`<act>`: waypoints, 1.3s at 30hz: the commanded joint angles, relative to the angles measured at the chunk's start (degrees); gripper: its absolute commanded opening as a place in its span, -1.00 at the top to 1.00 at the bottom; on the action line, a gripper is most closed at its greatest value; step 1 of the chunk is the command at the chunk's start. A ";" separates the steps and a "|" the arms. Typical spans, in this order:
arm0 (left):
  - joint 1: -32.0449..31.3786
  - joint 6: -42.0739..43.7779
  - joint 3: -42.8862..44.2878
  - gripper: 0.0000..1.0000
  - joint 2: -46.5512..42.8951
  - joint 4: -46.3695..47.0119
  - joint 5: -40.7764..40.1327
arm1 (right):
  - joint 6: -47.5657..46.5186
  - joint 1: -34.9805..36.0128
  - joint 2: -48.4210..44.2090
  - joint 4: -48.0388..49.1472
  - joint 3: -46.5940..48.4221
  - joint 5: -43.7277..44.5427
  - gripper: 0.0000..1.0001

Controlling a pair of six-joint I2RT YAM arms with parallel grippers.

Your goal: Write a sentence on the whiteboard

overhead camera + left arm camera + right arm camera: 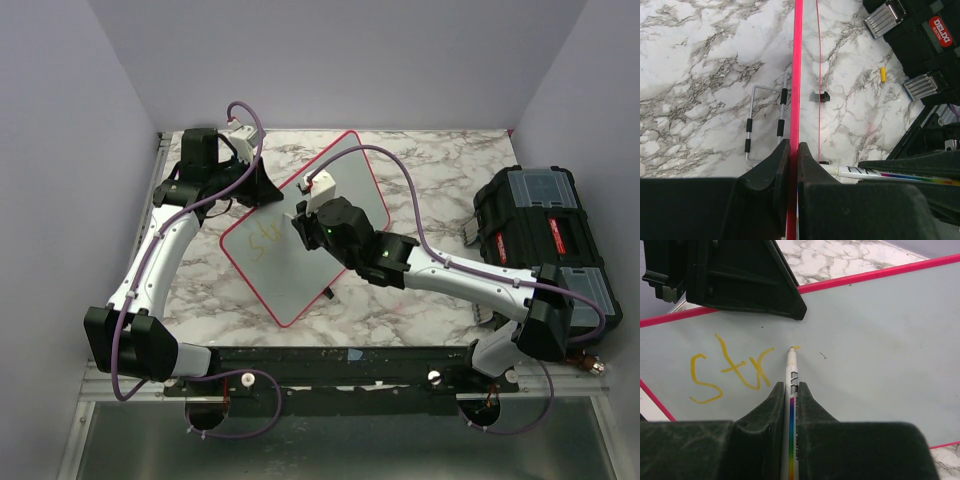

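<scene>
The whiteboard (285,280) with a red-pink rim is held tilted above the marble table. My left gripper (262,190) is shut on its far-left rim (796,75), the jaws pinching the edge (793,150). My right gripper (315,215) is shut on a white marker (791,371) with a rainbow stripe. The marker tip touches the board (880,340) at a short yellow stroke. The sentence (730,370) reads "str" in yellow, one line only, and shows faintly in the top view (268,238). The marker also shows in the left wrist view (860,172).
A black toolbox (545,235) stands at the table's right side, also in the left wrist view (920,40). A yellow cap (883,74) lies on the marble near it. A bent wire stand (765,120) and a small black foot (820,96) lie under the board.
</scene>
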 commanded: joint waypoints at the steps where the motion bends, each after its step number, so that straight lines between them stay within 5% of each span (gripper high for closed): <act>1: -0.52 2.24 -0.49 1.00 -1.69 -0.09 -0.37 | -0.27 -0.01 -0.02 0.80 -1.51 -3.85 0.99; 13: -0.52 2.26 -0.61 1.00 -1.51 -0.09 -0.40 | 0.72 -0.01 -2.19 -0.11 -6.17 -2.74 0.99; 39: -0.52 2.31 -0.73 1.00 -1.86 -0.18 -0.58 | -3.40 -0.08 2.41 -1.44 2.52 3.78 0.99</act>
